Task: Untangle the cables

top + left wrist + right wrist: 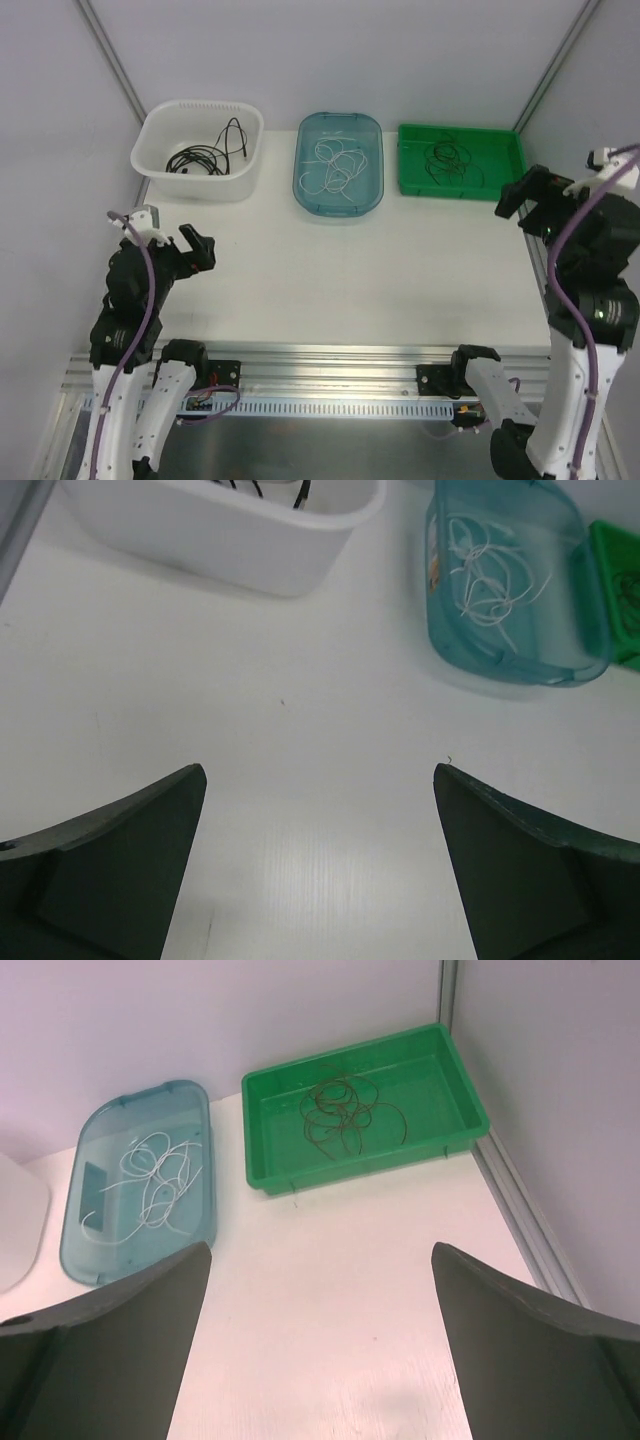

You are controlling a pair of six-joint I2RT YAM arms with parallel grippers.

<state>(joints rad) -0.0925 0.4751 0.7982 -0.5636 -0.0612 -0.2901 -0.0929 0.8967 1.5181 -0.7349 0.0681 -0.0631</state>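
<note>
Both grippers were spread wide and empty. The left gripper (200, 250) hovered over the white tabletop (350, 270) near its left edge, and the right gripper (522, 195) hovered by the right edge, a bit further back.

All cables lay ahead of the grippers, in three containers lined along the far edge:
- **Far-left corner:** the thin black cables (205, 155), looped, sat in the white plastic basket (160, 130).
- **Middle of the far edge:** the curly white cables (335, 170) sat in the translucent teal plastic tub (340, 118), whose long axis ran near to far.
- **Far-right corner:** the very thin dark brown cables (447, 158), in a loose coil, sat in the green plastic tray (460, 190), whose long axis ran along the far edge.

No bundle had a clear long axis of its own; all were just loops. None touched a gripper, and all were well apart from both.

The left arm was nearer the basket, which lay straight ahead of it. The right arm was nearer the tray, which lay ahead and slightly inward. The tub sat between the two, about equally reachable, perhaps a little closer to the left gripper.

Judged from this layout, the colours were already separated, so any next reach would go forward and down into a container from above.
</note>
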